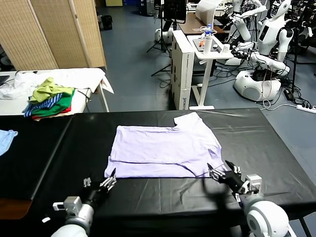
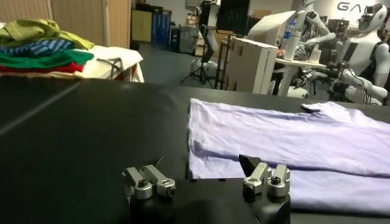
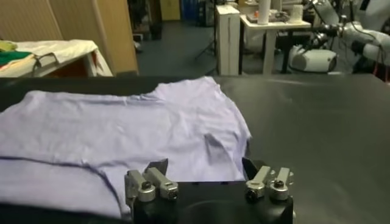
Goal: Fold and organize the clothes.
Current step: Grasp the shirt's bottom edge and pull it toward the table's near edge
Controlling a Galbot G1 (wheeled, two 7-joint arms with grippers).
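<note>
my left gripper (image 1: 109,181): jaws spread wide, nothing in them, parked just off the near left corner of the shirt
my right gripper (image 1: 217,174): jaws apart too, empty, right at the near right hem
T-shirt (image 1: 163,149): lying folded on the black table (image 1: 261,143), between my two grippers
head view only: light blue cloth (image 1: 6,138) at far left
garment pile (image 2: 42,45): on the white side table, left wrist and head views show it best

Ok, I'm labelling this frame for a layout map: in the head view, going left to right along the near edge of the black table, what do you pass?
Left gripper, open → lavender T-shirt, folded flat → right gripper, open, at the shirt's near right corner.
</note>
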